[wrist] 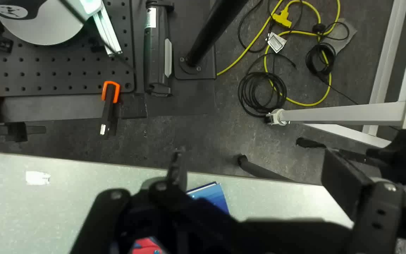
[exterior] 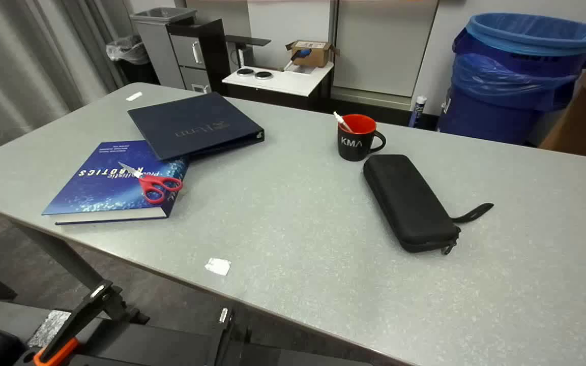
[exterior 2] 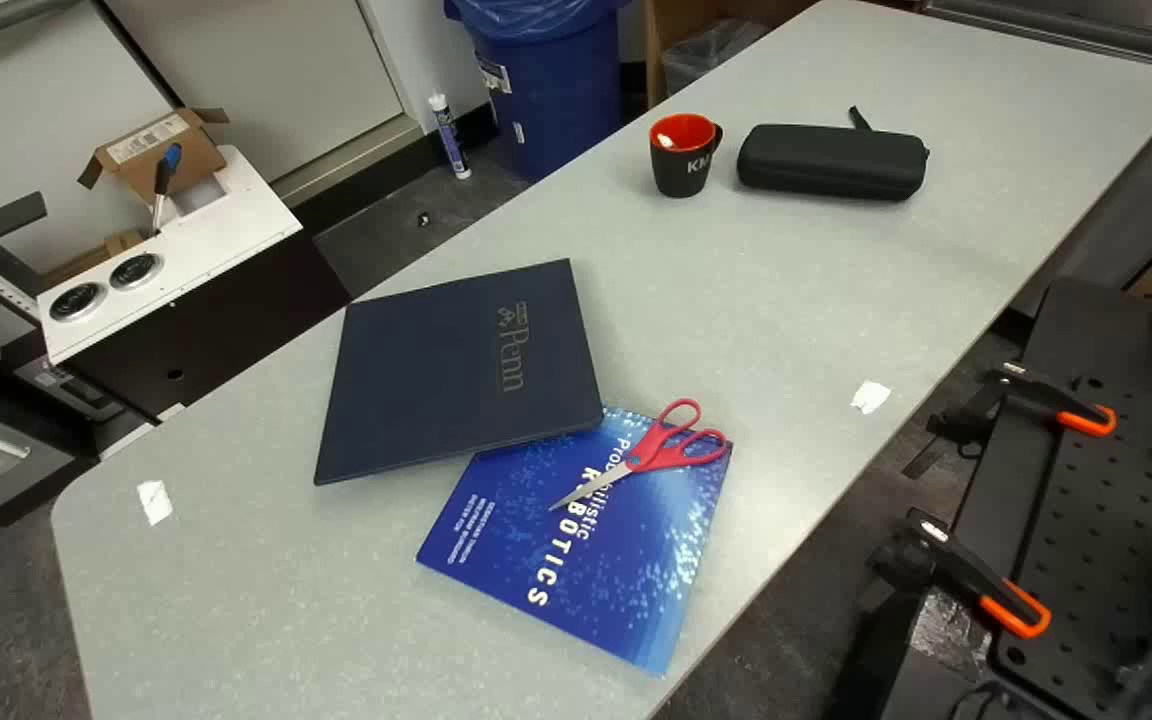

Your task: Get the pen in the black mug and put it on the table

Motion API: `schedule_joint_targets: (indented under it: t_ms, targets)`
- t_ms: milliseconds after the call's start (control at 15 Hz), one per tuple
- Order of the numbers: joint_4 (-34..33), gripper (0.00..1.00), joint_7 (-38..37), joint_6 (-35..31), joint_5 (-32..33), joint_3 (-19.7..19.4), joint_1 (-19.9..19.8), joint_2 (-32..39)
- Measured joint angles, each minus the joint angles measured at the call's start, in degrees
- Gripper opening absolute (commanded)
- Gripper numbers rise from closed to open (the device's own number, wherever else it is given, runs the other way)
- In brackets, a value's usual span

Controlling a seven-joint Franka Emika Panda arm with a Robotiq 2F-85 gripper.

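The black mug (exterior: 352, 145) (exterior 2: 679, 178) stands upright near the far edge of the table (exterior: 283, 218) (exterior 2: 756, 320), with its red inside showing. The pen (exterior: 343, 122) leans inside the mug, its pale end sticking out over the rim. In an exterior view the pen's end (exterior 2: 665, 140) is a small pale spot in the mug. My gripper (wrist: 256, 158) shows only in the wrist view; its fingers are wide apart with nothing between them. It is high above the front edge of the table (wrist: 65, 197), near the book, away from the mug. The mug and pen are out of the wrist view.
A black zip pouch (exterior: 410, 203) (exterior 2: 831, 160) lies beside the mug on its handle side. A dark binder (exterior: 196, 124) (exterior 2: 461, 370) overlaps a blue book (exterior: 115, 178) (exterior 2: 576, 540) with red scissors (exterior: 153, 183) (exterior 2: 646, 450) on it. Orange-tipped clamps (exterior 2: 1021, 610) line the robot's base plate.
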State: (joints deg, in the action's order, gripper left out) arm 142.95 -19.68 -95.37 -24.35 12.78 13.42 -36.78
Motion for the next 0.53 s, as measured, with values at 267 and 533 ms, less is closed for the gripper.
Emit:
schedule_joint_targets:
  t_ms: [267, 533]
  targets:
    - [0.0, 1.0, 0.0, 0.0, 0.1, 0.1, -0.3, 0.1]
    - [0.0, 1.0, 0.0, -1.6, 5.0, -0.9, -5.4, 0.2]
